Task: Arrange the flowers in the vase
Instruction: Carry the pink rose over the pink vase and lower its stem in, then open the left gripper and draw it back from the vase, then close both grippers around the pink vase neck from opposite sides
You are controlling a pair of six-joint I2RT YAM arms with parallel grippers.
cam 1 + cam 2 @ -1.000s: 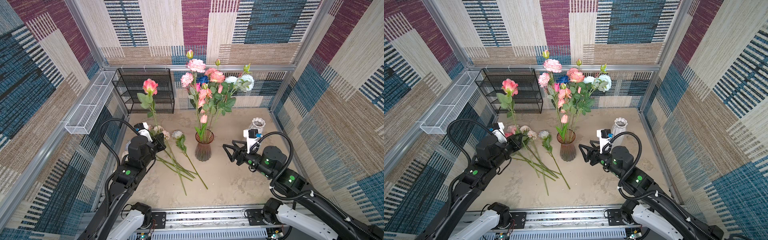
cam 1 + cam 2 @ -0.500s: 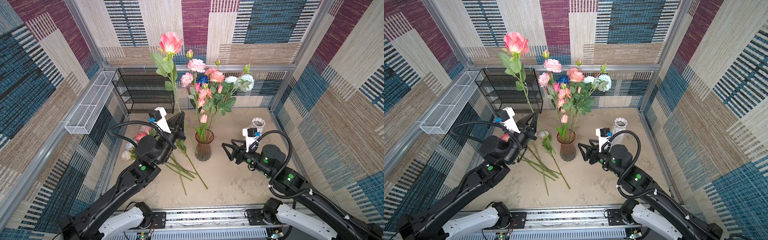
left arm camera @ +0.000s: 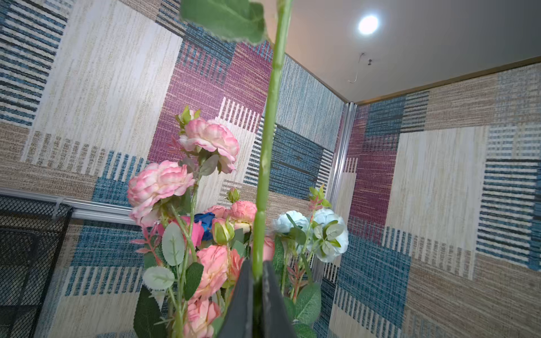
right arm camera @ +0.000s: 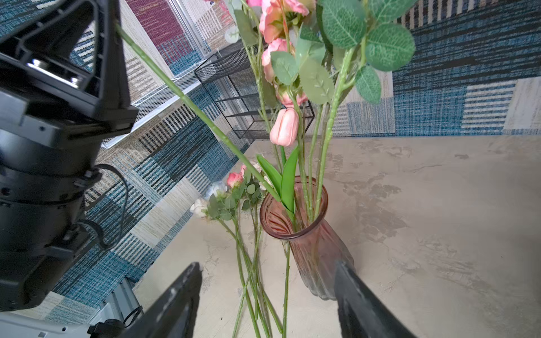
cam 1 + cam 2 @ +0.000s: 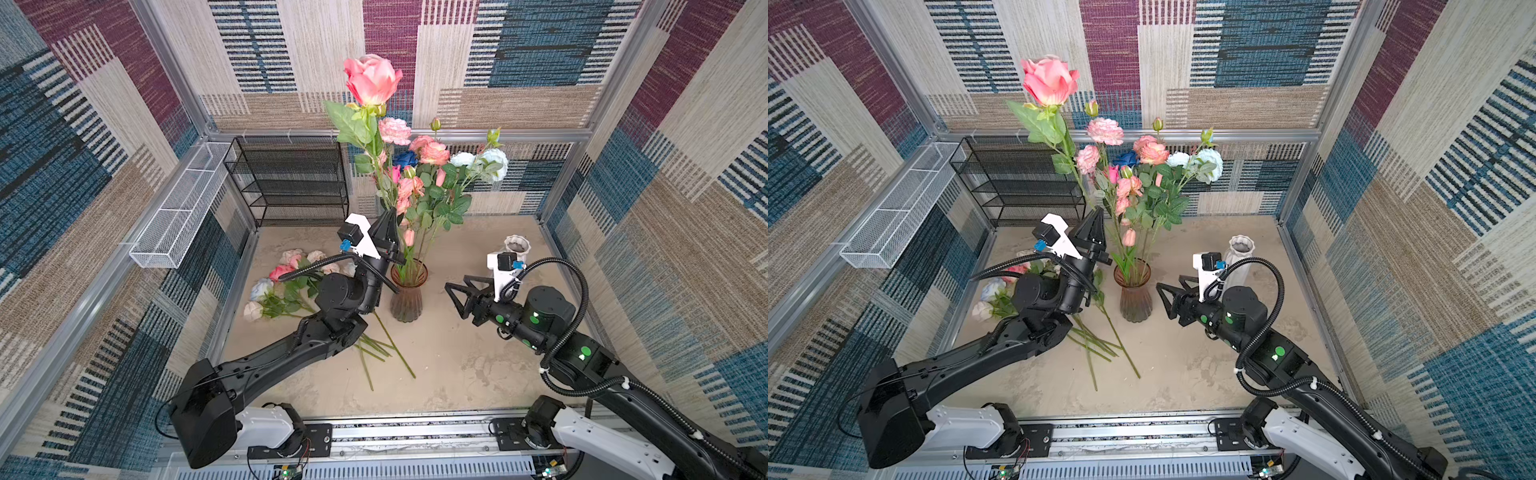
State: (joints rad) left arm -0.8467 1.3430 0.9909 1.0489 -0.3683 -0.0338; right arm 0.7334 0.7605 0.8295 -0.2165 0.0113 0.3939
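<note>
My left hand (image 5: 390,215) is clamped on the pink rose (image 5: 371,81) stem, held upright, its lower end at the vase (image 5: 407,305) mouth. My right hand (image 5: 454,300) hangs with fingers apart just right of the vase. More flowers (image 5: 286,282) lie on the surface (image 5: 457,374) to the left.

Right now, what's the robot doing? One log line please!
left gripper: shut on pink rose stem | stem end: at vase mouth | right gripper: open, empty
</note>
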